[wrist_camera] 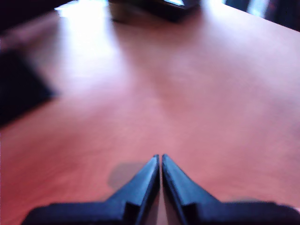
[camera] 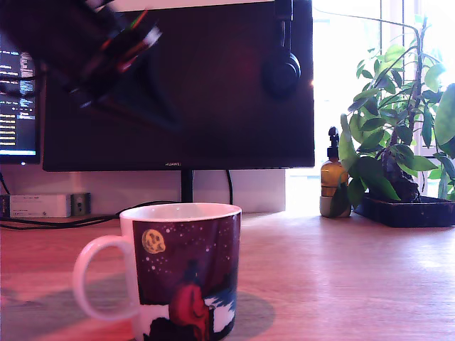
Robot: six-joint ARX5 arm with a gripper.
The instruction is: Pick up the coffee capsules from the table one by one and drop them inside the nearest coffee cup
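Capsules show in neither view, so progress cannot be judged: the mug [camera: 186,273] stands on the desk [camera: 341,284], its inside hidden, and the fingers [wrist_camera: 160,161] are pressed together, empty, above bare desk.

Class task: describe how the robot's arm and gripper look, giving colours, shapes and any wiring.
The gripper has two dark blue-black wedge-shaped fingers tapering to thin tips. In the exterior view the arm is a blurred dark bulk with red and green wires at its end.
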